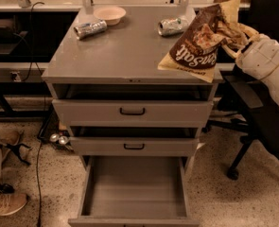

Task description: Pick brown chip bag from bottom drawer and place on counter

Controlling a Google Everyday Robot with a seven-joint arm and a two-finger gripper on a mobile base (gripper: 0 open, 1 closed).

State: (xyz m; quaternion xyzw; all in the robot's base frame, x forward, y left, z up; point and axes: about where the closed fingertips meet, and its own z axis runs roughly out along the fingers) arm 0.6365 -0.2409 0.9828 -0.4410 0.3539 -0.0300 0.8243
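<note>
retrieval was judged done: brown chip bag (194, 48) was held clamped by the gripper (231, 32) over the counter (120, 51) at its front right corner, clear of the open bottom drawer (134, 193); only release was left.

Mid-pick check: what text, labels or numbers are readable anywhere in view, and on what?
"Sea Salt": white lettering on the crinkly brown chip bag, held by the gripper at the grey counter's right edge.
Crushed silver cans: markings too blurred to read.
Nothing else legible.
</note>
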